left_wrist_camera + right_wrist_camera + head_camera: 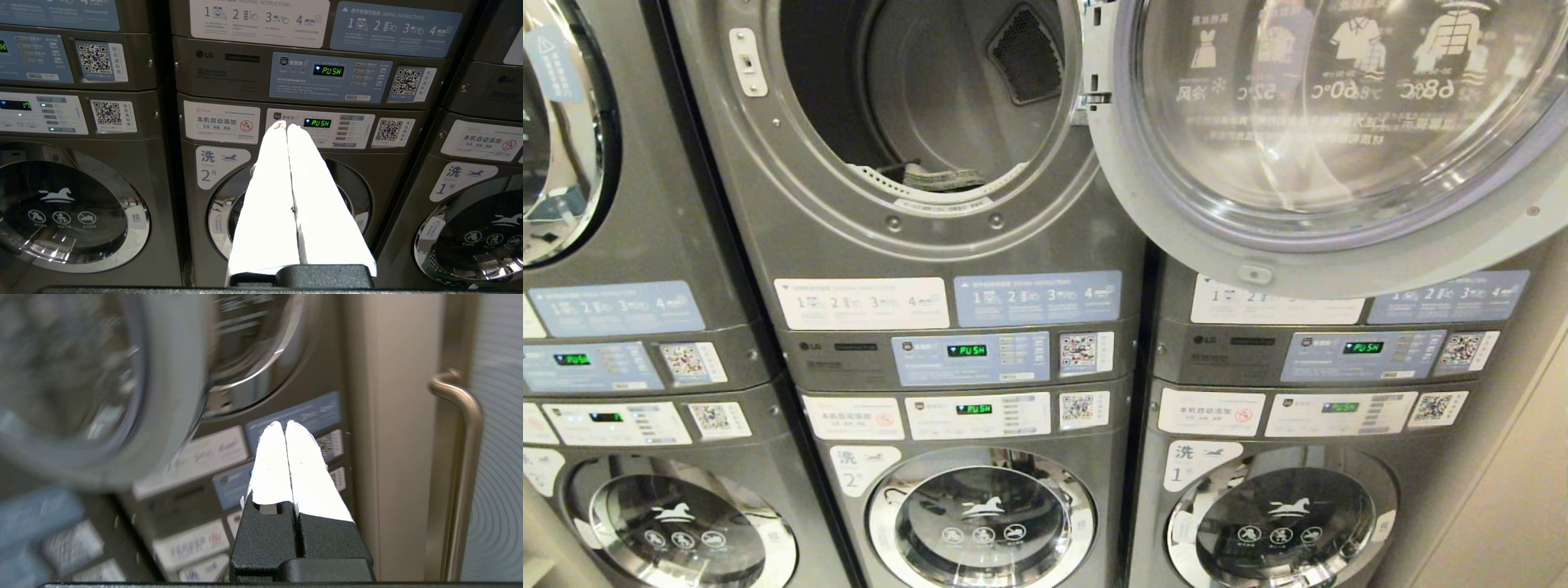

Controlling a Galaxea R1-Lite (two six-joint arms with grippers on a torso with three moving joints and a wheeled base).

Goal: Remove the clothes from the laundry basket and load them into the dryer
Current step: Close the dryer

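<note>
Dryer (915, 122) drum open, door (1339, 122) swung right; some cloth (943, 177) at the drum lip, possibly clothes. Laundry basket not in view. Right gripper (284, 426) pinched closed, empty, near the door: risk of striking it. Left gripper (287, 127) closed, empty, before the lower washer.

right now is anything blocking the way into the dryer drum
Nothing visible does. The dryer door is swung wide open to the right, leaving the drum opening clear, with some fabric already lying at its front lip. No laundry basket shows in any view.
</note>
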